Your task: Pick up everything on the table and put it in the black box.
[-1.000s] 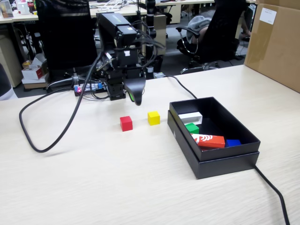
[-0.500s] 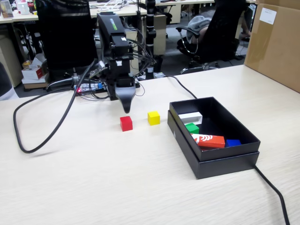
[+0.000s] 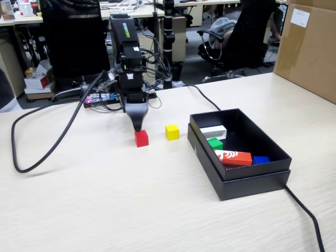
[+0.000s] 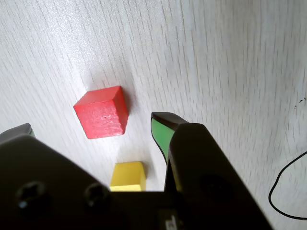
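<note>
Hovering open-jawed just above the small red wooden cube (image 3: 140, 138), the black end effector (image 3: 137, 127) must next descend astride it, close, then carry it to the shallow black cardboard box (image 3: 247, 181).

Arm upright, fingers (image 4: 91, 124) apart, pointing down

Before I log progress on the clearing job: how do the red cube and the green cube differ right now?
The red cube sits on the bare table; the green cube lies inside the black box. The red cube stands alone, while the green cube is crowded beside a white block and a red-orange block. The gripper hangs just above the red cube, well away from the green one. Both look like plain cubes of similar size.
</note>
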